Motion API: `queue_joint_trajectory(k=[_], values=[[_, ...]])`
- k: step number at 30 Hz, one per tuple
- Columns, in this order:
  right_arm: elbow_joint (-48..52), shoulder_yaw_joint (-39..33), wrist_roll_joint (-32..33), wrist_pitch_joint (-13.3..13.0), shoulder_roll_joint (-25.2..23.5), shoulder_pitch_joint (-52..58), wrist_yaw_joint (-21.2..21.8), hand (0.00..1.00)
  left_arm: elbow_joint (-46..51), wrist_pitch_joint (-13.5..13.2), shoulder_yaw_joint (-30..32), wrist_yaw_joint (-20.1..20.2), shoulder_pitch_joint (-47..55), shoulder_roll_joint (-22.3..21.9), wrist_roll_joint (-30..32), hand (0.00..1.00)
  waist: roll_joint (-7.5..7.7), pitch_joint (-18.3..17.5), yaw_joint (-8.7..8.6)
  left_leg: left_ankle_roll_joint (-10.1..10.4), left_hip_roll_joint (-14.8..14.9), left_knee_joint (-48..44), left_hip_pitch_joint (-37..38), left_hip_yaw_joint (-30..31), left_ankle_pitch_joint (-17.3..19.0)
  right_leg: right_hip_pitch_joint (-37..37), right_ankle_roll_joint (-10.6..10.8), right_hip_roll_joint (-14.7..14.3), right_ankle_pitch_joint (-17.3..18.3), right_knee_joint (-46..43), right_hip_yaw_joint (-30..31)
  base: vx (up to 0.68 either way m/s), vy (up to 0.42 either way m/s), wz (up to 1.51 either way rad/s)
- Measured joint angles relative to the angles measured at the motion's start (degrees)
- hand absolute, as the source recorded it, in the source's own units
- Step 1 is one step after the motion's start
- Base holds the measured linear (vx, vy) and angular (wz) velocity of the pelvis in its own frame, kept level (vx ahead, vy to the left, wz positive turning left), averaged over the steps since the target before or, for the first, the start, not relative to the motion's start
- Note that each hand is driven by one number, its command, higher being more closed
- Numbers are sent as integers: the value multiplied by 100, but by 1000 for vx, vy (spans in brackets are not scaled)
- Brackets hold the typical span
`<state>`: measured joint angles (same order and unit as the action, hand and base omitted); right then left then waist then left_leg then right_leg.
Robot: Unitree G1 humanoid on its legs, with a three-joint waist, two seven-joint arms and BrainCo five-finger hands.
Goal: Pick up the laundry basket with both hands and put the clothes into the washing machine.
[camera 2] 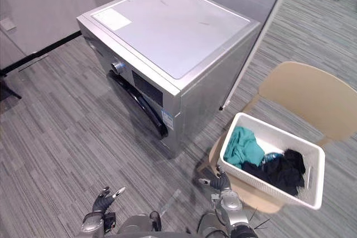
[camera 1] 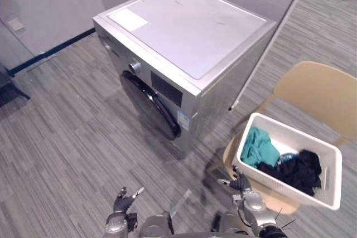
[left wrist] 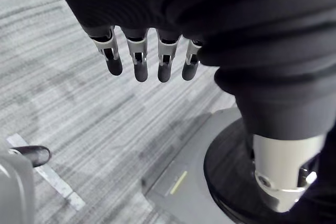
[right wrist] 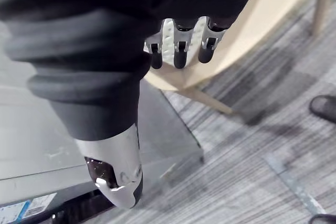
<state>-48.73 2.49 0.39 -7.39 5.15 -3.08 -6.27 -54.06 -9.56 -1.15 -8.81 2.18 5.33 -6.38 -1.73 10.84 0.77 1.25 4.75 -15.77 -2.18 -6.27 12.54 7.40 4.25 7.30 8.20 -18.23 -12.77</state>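
**Basket on the chair, both hands empty**

The white laundry basket (camera 1: pixel 298 135) sits on the seat of a tan chair (camera 1: pixel 318 90), just beside the right flank of the silver washing machine (camera 1: pixel 184 32). Inside the basket lie a teal garment (camera 1: pixel 259 147) at the end nearer the machine and a black heap of clothes (camera 1: pixel 298 172) next to it, with a scrap of blue showing between them. The machine stands on a grey striped floor (camera 1: pixel 67 137), and its dark round door (camera 1: pixel 150 107) is on the front face, turned toward the left of the scene.

The right hand (camera 1: pixel 241 183) hangs low in front of the basket's near corner, close to it but not touching. In its own wrist view the fingers (right wrist: pixel 178 45) run straight in a row, loosely side by side and holding nothing, with the chair seat showing past them.

The left hand (camera 1: pixel 124 202) is low at the bottom of the head views, well apart from the basket and out in front of the machine's door side. Its fingers (left wrist: pixel 139 61) also hang straight and relaxed, slightly spaced, with bare floor beyond — nothing is gripped or pinched.
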Motion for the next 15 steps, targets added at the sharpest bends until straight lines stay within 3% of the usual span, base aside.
queue_joint_trajectory(k=[1, 3, 5, 6, 7, 8, 9, 10, 13, 15], values=[[8, 68, 0, 0, 6, -70, -1, 0, 11, -67, -63, 1, 9, -133, 37, 0, -48, -17, 39, 204, 4, 64, -28, 106, -144, -94, -19, 13, -13, 78, -152, 262, -133, 98], [73, 330, 2, 0, -48, -230, 0, 0, -2, -72, -69, -2, 64, -284, 46, 0, -97, -31, 50, 355, -9, 285, -4, 246, -414, -315, -55, 22, -35, 342, -461, 271, -175, 73], [117, 510, 3, -3, -124, -310, 0, 0, -1, -72, -115, -1, 69, -325, 46, 0, -94, -29, 79, 482, -30, 239, -15, 478, -599, -634, -117, 15, -75, 585, -779, 218, -140, 92], [120, 590, 11, -4, -194, -388, -7, 0, 5, -82, -118, -1, 70, -334, 48, 0, -21, -1, 186, 549, -110, -219, -230, 595, -643, -898, -149, 82, -96, 734, -908, 113, -64, 77], [119, 641, 15, -3, -223, -436, -10, 0, 19, -90, -105, -1, 85, -332, 49, 0, 97, 30, 206, 528, -156, -168, -289, 613, -463, -999, -150, 108, -96, 805, -951, 116, -66, 91], [138, 819, 20, -21, -257, -609, -11, 0, 75, -100, -131, 0, 122, -321, 62, 0, -29, -65, 280, 536, -210, 663, -284, 670, -713, -1084, -149, 70, -96, 830, -1092, 115, -38, 71], [137, 920, 26, -34, -242, -726, -16, 0, 71, -94, -184, -1, 160, -337, 71, 0, -101, -86, 314, 444, -181, 1016, -326, 821, -1338, -1116, -140, -38, -90, 829, -1228, 121, -16, 73], [115, 979, 28, -38, -308, -876, -15, 0, 54, -88, -226, -4, 170, -303, 107, 0, -130, -102, 364, 328, -177, 1030, -308, 830, -1312, -1180, -117, -31, -73, 830, -1342, 141, 14, 88], [117, 1034, 56, -94, -482, -1399, -68, 0, 91, -93, -285, -3, 175, -160, 186, 0, -25, -44, 520, 297, -246, 1043, -431, 1189, -1364, -1237, -108, -3, -66, 753, -1611, 93, 8, 77], [105, 988, 77, -102, -431, -1717, -131, 0, 195, -97, -294, -6, 164, -185, 197, 0, -102, 44, 636, 293, -211, 962, -445, 1412, -1367, -1026, 22, 109, 140, 131, -1717, 49, -3, 63]])
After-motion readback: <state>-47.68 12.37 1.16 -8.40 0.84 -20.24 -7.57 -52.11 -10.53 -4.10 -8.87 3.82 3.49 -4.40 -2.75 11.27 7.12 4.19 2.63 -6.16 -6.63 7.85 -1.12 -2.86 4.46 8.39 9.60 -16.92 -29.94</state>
